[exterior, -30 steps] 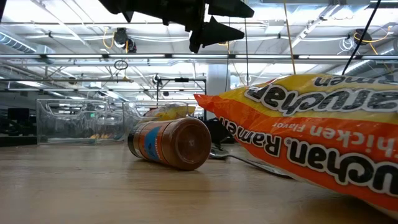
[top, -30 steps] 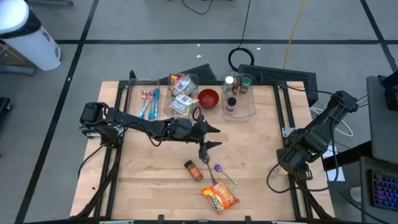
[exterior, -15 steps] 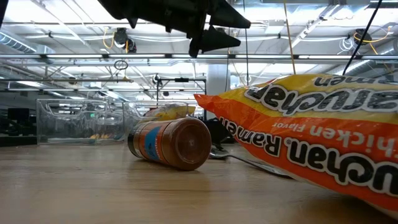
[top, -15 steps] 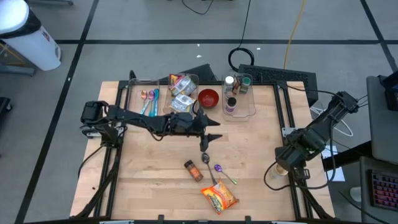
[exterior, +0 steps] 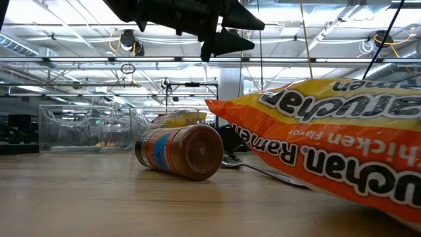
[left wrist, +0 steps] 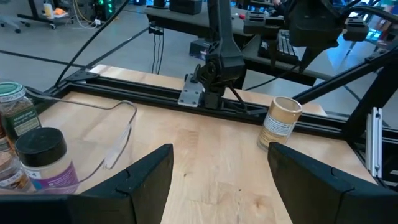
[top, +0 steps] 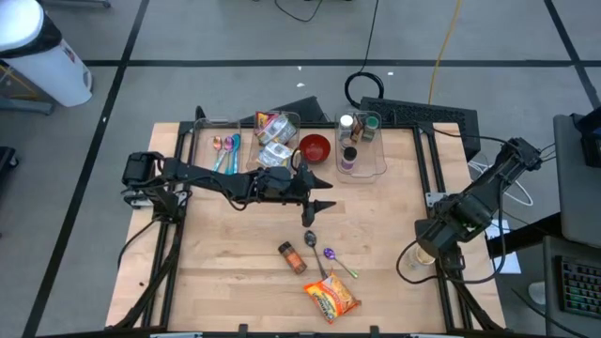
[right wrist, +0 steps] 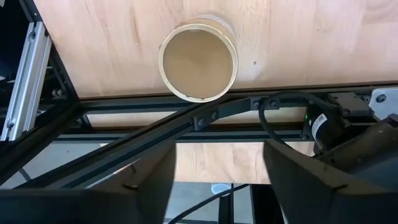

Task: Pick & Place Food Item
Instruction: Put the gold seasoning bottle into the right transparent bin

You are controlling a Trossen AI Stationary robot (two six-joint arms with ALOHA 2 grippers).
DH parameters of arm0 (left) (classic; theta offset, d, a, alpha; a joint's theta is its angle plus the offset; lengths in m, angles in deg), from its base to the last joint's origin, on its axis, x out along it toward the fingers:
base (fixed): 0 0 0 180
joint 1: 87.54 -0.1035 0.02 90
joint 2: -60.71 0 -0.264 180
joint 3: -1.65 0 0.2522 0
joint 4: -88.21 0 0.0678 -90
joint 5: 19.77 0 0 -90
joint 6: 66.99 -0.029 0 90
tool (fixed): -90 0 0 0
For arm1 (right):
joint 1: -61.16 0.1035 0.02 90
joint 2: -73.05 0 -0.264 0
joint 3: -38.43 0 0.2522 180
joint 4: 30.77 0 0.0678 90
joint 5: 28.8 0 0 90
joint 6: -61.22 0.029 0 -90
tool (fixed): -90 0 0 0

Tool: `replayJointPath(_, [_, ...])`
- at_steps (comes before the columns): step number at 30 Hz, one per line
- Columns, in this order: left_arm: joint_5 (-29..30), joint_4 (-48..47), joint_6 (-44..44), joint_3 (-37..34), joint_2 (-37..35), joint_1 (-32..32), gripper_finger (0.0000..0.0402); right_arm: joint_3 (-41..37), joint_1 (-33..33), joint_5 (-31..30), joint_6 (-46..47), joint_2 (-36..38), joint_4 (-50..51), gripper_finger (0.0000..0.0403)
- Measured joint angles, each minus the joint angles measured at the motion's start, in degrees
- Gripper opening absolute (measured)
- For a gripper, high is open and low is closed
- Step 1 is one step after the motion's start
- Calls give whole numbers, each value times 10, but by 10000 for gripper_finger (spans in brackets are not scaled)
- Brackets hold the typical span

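Pale wooden boards make up the table (top: 225, 272), framed by black aluminium rails and standing on a grey tiled floor. Nearest the front edge lies an orange ramen packet (top: 331, 298), flat on the wood; in the low view it fills the right side (exterior: 329, 138). Just beyond it a purple spoon (top: 330, 254) rests beside a spice jar (top: 291, 256) with a black cap, tipped onto its side (exterior: 179, 152).

At the right edge of the table a tan-lidded jar (top: 424, 256) stands upright; the right gripper (top: 434, 246) hangs above the rail beside it, fingers spread and holding nothing, the round lid (right wrist: 198, 61) showing beyond them in the right wrist view. The left wrist view sees that same jar (left wrist: 280, 122) across the table.

Over the middle of the table the left gripper (top: 319, 206) hovers well above the wood, its fingers (left wrist: 140, 180) parted and empty; it shows as a dark shape at the top of the low view (exterior: 223, 29).

Along the far edge sit clear plastic bins: one holding spoons (top: 223, 148), one holding snack packets (top: 272, 141), and one holding spice bottles (top: 355, 141). A red bowl (top: 315, 147) stands between the packet bin and the bottle bin.
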Motion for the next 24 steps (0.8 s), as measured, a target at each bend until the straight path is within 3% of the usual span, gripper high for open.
replayJointPath(10, [0, 0, 11, 0, 0, 0, 271, 0, 0, -2, -2, 0, -23, 327])
replayJointPath(17, [0, 0, 15, 0, 0, 6, 271, 0, 0, -49, -26, -10, -78, 335])
replayJointPath(24, [0, 0, 15, 0, 0, 20, 271, -20, 0, -49, -45, -29, -79, 328])
